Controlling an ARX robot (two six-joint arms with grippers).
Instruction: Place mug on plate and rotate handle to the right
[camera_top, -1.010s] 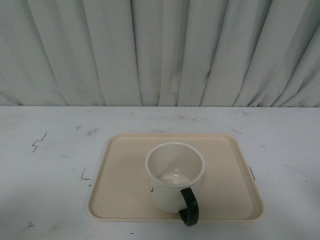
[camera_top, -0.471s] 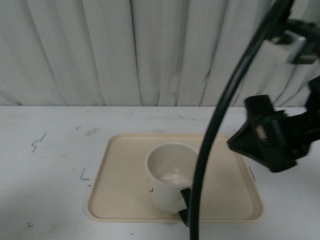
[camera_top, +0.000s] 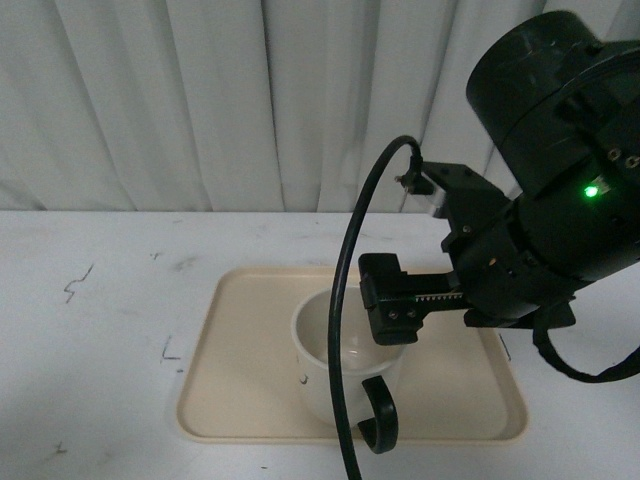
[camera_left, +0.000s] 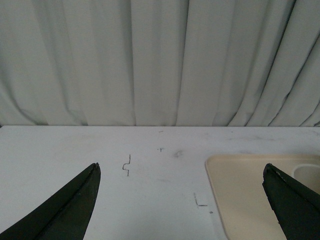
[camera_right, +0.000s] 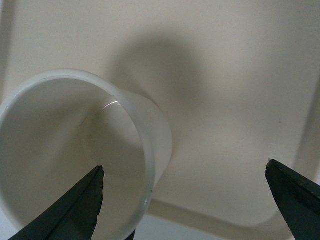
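Note:
The white mug (camera_top: 322, 372) stands upright on the beige plate (camera_top: 240, 370), near the plate's front edge. Its black handle (camera_top: 381, 418) points toward the near edge, slightly to the right. My right arm (camera_top: 545, 230) reaches in from the right, above the mug's rim. In the right wrist view my right gripper (camera_right: 185, 167) is open, with one fingertip over the mug (camera_right: 55, 150) opening and the other over bare plate (camera_right: 225, 75). My left gripper (camera_left: 181, 166) is open above the table, left of the plate (camera_left: 240, 190), holding nothing.
A black cable (camera_top: 352, 300) loops down from the right arm in front of the mug. The white table (camera_top: 100, 350) carries small dark marks. A grey curtain (camera_top: 200, 100) closes off the back.
The right arm has swung in from the right and now hangs over the mug, filling the right of the front view. Mug and plate have not moved.

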